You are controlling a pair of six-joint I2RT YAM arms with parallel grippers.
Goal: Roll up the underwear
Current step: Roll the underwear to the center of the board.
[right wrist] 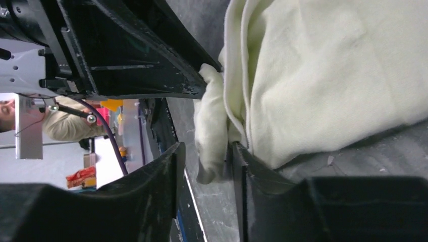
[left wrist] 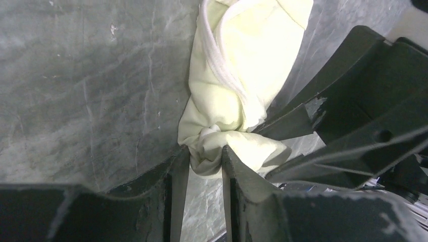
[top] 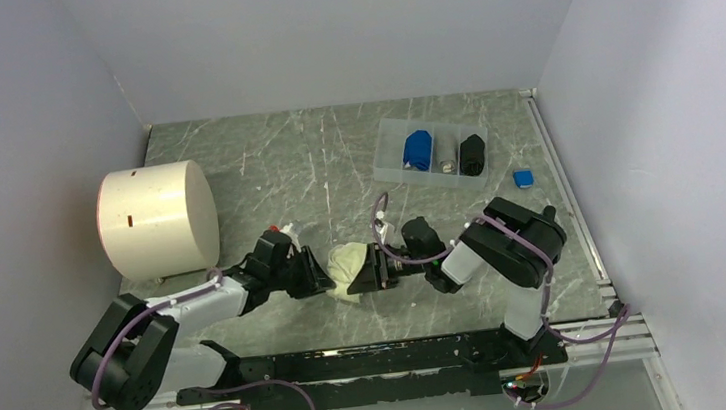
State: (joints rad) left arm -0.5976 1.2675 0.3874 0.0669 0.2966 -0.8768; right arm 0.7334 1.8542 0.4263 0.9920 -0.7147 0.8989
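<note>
The cream-yellow underwear (top: 349, 265) lies bunched on the grey table between my two grippers. My left gripper (top: 323, 272) is shut on a bunched end of it (left wrist: 212, 101), the cloth pinched between its fingertips (left wrist: 206, 154). My right gripper (top: 371, 267) meets the cloth from the other side. In the right wrist view its jaws (right wrist: 206, 151) stand open around a hanging fold of the underwear (right wrist: 323, 75), which touches one finger only. The royal blue underwear (top: 418, 149) sits bundled in a clear tray at the back.
The clear tray (top: 388, 167) at the back right also holds a black bundle (top: 473, 154). A small blue block (top: 523, 178) lies beside it. A big white cylinder (top: 158, 220) stands at the left. A rail (top: 570, 205) runs along the table's right edge.
</note>
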